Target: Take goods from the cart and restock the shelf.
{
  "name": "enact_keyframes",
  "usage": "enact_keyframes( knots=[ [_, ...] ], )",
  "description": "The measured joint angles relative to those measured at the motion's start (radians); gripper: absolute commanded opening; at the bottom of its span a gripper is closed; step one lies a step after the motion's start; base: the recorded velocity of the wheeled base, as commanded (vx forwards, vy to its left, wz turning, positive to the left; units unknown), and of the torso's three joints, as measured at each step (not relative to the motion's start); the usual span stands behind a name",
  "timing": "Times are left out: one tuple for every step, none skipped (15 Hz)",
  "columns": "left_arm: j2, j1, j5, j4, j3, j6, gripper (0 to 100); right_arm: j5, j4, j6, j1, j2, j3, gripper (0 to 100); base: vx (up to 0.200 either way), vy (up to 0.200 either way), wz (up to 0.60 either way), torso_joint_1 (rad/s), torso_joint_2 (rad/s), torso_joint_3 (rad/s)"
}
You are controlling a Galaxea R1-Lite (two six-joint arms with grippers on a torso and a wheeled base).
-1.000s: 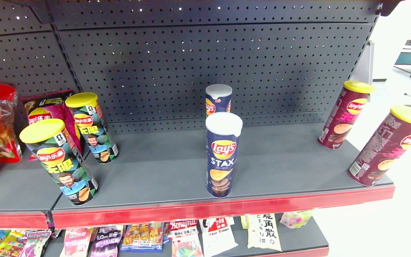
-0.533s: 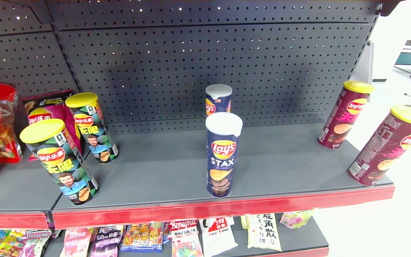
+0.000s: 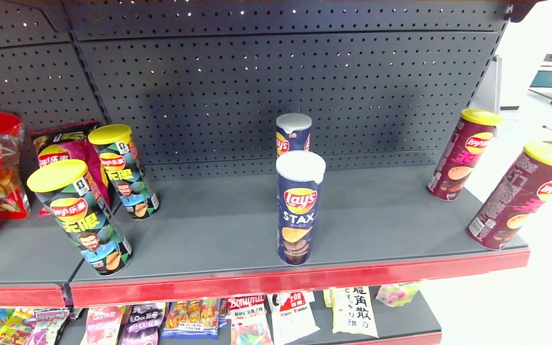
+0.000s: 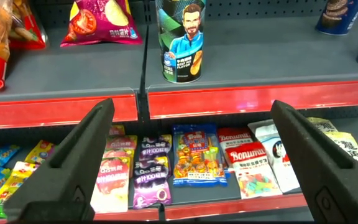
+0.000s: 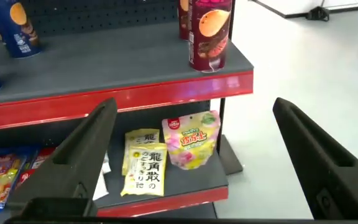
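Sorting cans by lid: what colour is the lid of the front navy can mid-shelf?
The lid is white, clearest in the head view.

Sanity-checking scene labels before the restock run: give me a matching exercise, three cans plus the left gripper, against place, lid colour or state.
Column 1
1. front blue can
2. front green can
3. front maroon can
4. left gripper

Column 2
A. yellow lid, right end of the shelf
B. open
C. white lid, middle of the shelf
D. yellow lid, left part of the shelf

Pairs: 1-C, 2-D, 3-A, 4-B
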Motion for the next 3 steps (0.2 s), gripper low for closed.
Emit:
enact_keyframes(
  knots=[
    [0.000,0.000,0.000,0.000,0.000,0.000,100,0.000,0.000,-0.001,0.000,0.000,0.000,100,0.000,0.000,0.00,0.000,0.00,0.000],
    [0.000,0.000,0.000,0.001,0.000,0.000,100,0.000,0.000,-0.001,0.000,0.000,0.000,100,0.000,0.000,0.00,0.000,0.00,0.000],
    [0.000,0.000,0.000,0.000,0.000,0.000,100,0.000,0.000,-0.001,0.000,0.000,0.000,100,0.000,0.000,0.00,0.000,0.00,0.000]
  ],
)
